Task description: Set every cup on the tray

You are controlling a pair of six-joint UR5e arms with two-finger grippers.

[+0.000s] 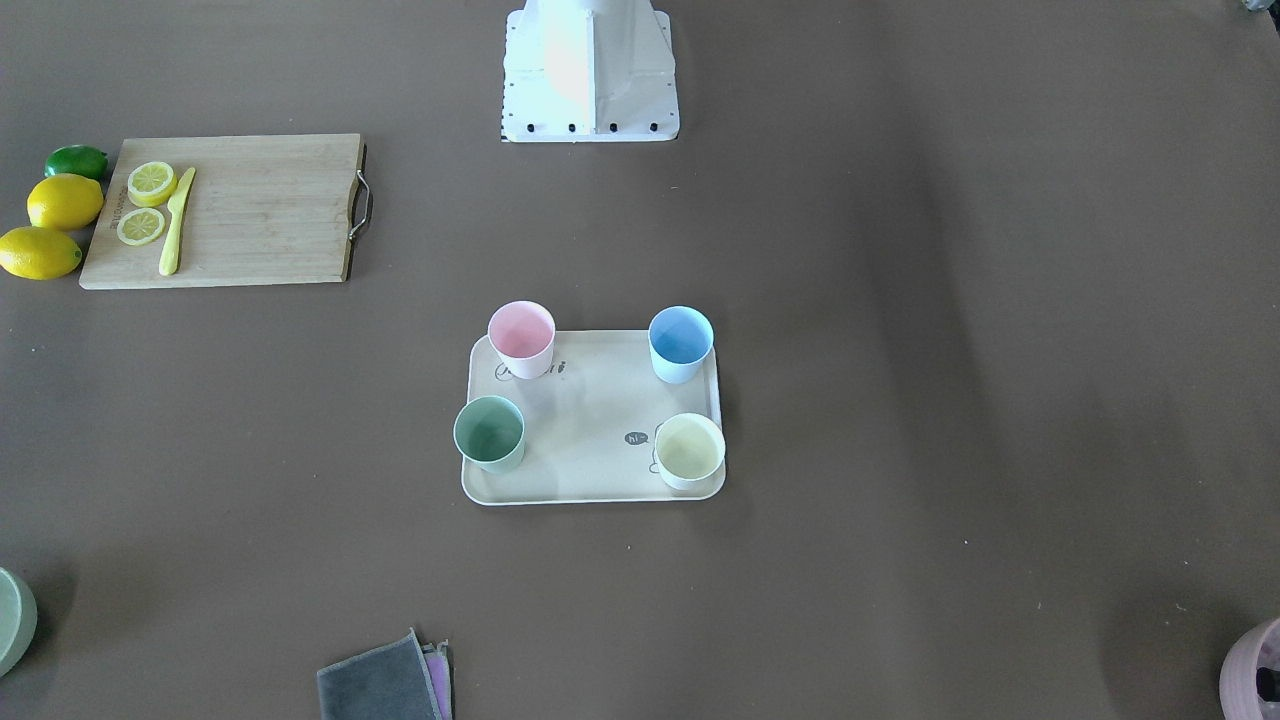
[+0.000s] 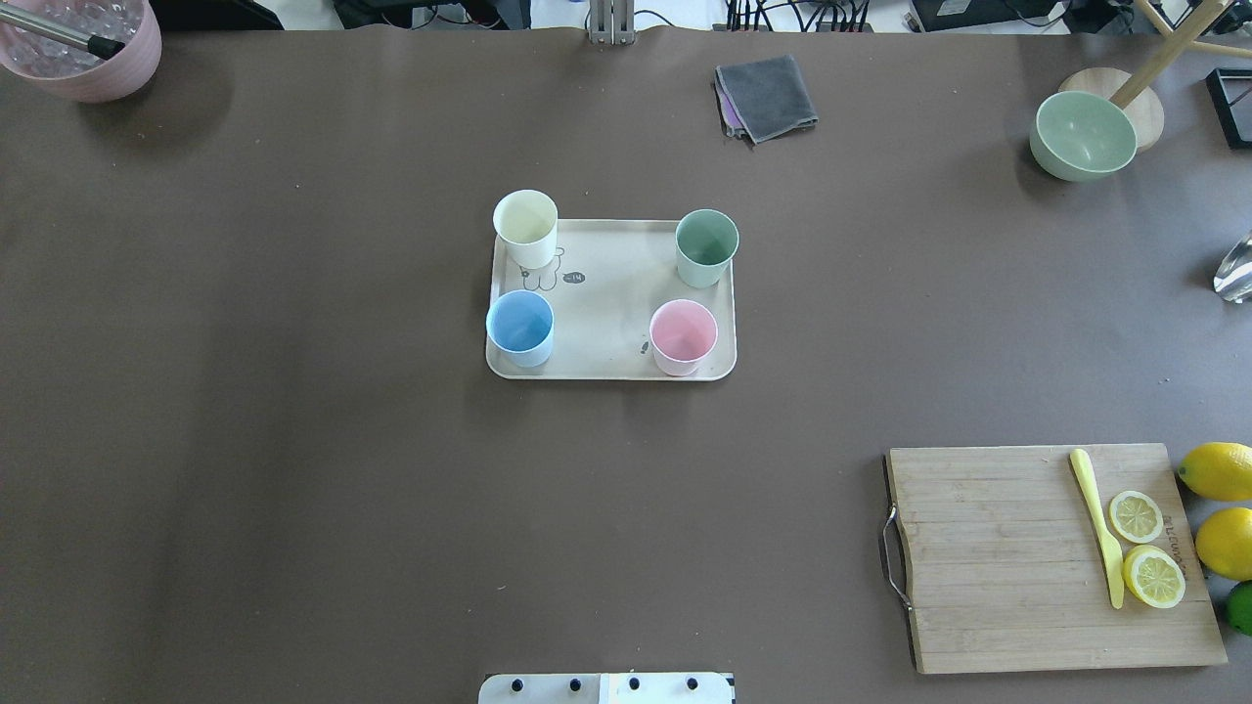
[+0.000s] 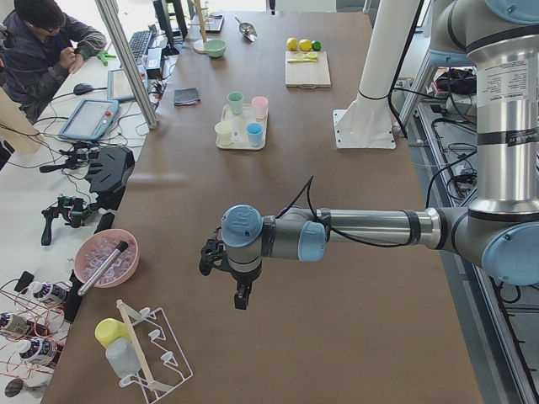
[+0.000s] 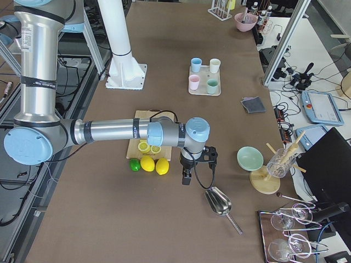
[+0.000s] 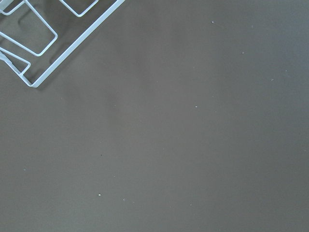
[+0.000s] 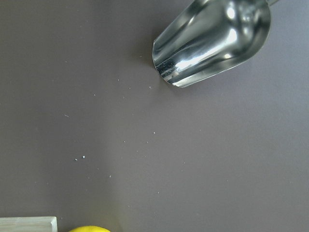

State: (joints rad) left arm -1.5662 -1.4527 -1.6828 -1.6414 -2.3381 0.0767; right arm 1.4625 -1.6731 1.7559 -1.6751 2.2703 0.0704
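Facing the robot, the front camera shows the tray [image 1: 590, 440] at mid-table with all four tumblers upright on it, one at each corner. The pink cup [image 1: 521, 338] and light blue cup [image 1: 680, 343] sit on the robot's side, the sage green cup [image 1: 489, 433] and cream-yellow cup [image 1: 689, 450] on the far side. Spacing them to the corners probably keeps each one clear of its neighbours. No arm shows here, and the cutting board [image 1: 250, 210] lies well apart.

The overhead view agrees: every base seems to sit inside the raised rim, though the tall cups lean over the edge in perspective, so the corner ones are hard to confirm. On that reading the task looks complete.

From the table's left end, the left gripper [image 3: 242, 296] hangs over bare table [image 3: 354, 353], the tray far up the surface beyond it. Whether its fingers are spread or closed cannot be told from here.

From the right end, the right gripper [image 4: 186, 176] hangs beside a metal scoop [image 4: 219, 201], again well apart from the tray, its opening likewise unreadable. Parking at the ends likely keeps both arms clear of the cups.

The left wrist camera sees only brown surface and a wire rack [image 5: 48, 53] corner.

The right wrist camera sees the scoop and a lemon [image 6: 89, 229] edge; no cup.
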